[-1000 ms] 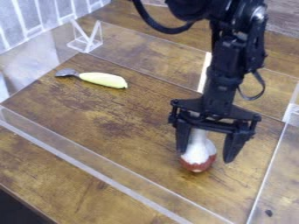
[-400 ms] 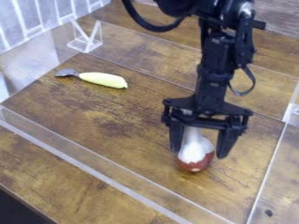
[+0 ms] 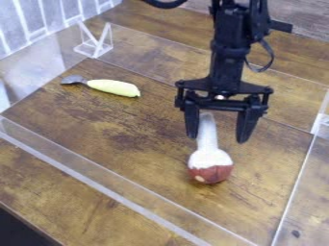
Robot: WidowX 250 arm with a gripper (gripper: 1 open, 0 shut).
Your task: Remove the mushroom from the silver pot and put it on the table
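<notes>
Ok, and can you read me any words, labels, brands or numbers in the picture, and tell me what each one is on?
There are none that I can read.
Mushroom: pale spots on the cap, no lettering visible.
Yellow piece: no text visible.
Table: only wood grain, no writing I can make out.
Gripper: dark and too blurred to tell whether it carries any marking.

The mushroom (image 3: 209, 165) has a white stem and red-brown cap.
</notes>
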